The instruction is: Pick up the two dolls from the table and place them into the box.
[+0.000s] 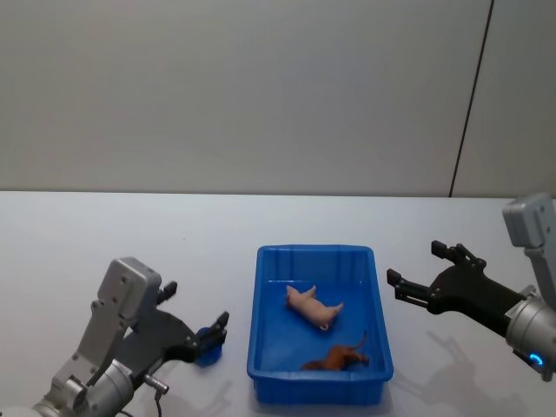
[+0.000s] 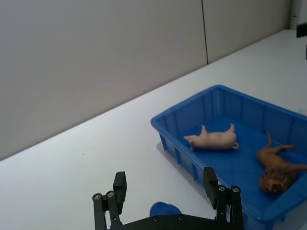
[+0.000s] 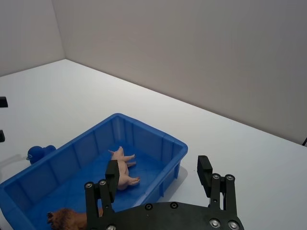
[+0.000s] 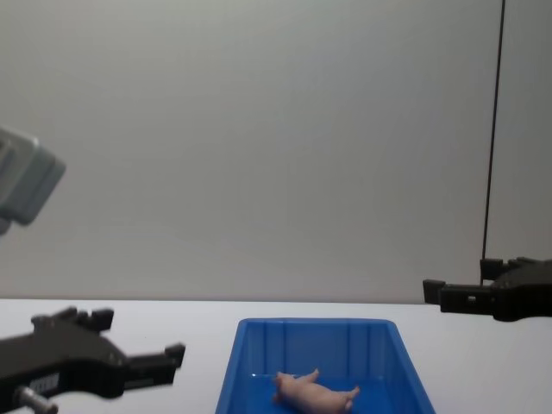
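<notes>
The blue box [image 1: 261, 330] stands on the white table [image 1: 104, 234] between my two arms. Inside it lie the two dolls: a pale pink pig [image 1: 313, 306] on its side near the middle, and a brown animal [image 1: 337, 357] by the near right corner. Both also appear in the left wrist view, pig [image 2: 213, 140] and brown doll [image 2: 276, 167], and in the right wrist view, pig [image 3: 125, 165] and brown doll [image 3: 64, 218]. My left gripper [image 1: 195, 304] hovers open left of the box, holding nothing. To the box's right, my right gripper [image 1: 415, 263] is open and holds nothing.
A small blue object [image 1: 208, 346] lies on the table just under my left gripper's fingertip, close to the box's left wall; it appears as well in the left wrist view [image 2: 165, 210]. A plain grey wall [image 1: 261, 87] rises behind the table.
</notes>
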